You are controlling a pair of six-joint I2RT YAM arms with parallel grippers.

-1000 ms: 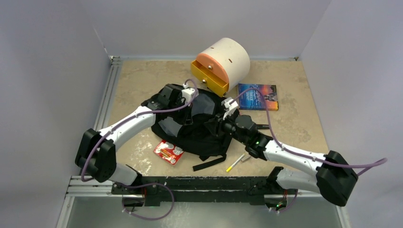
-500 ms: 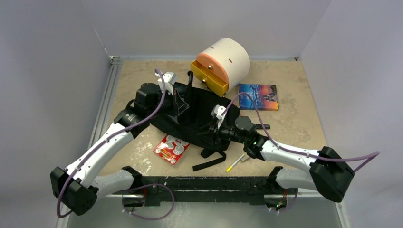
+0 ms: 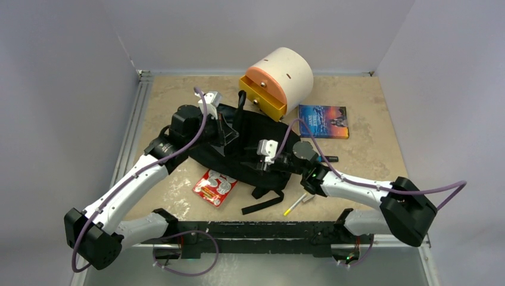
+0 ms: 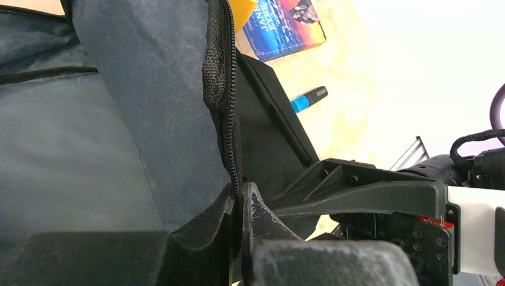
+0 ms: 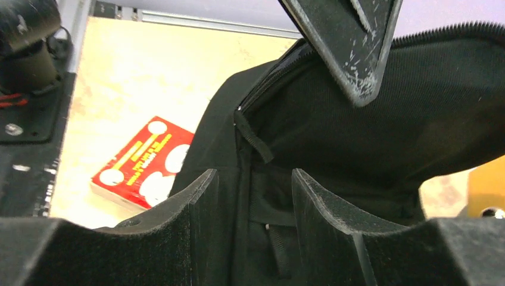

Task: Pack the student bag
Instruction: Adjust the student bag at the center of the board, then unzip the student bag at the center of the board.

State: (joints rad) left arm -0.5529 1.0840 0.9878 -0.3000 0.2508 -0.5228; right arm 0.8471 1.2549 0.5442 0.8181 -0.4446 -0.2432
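The student bag (image 3: 253, 156), black with blue-grey lining (image 4: 89, 137), lies spread in the middle of the table. My left gripper (image 3: 225, 132) is shut on the bag's zipper edge (image 4: 229, 119) and holds that flap up; the pinch shows in the left wrist view (image 4: 239, 199). My right gripper (image 3: 262, 162) is open low over the bag's near side. In the right wrist view (image 5: 253, 193) black fabric (image 5: 417, 119) and a strap lie between its spread fingers. A left finger (image 5: 348, 42) hangs above.
A cream drawer box (image 3: 284, 76) with a yellow drawer stands at the back. A blue book (image 3: 323, 121) lies right of the bag, a dark marker (image 3: 329, 159) near it. A red card pack (image 3: 213, 187) and a yellow pen (image 3: 295, 204) lie in front.
My left arm has risen straight up with the bag's edge, pulling the bag's side up. My right gripper has moved left over the bag's near side.
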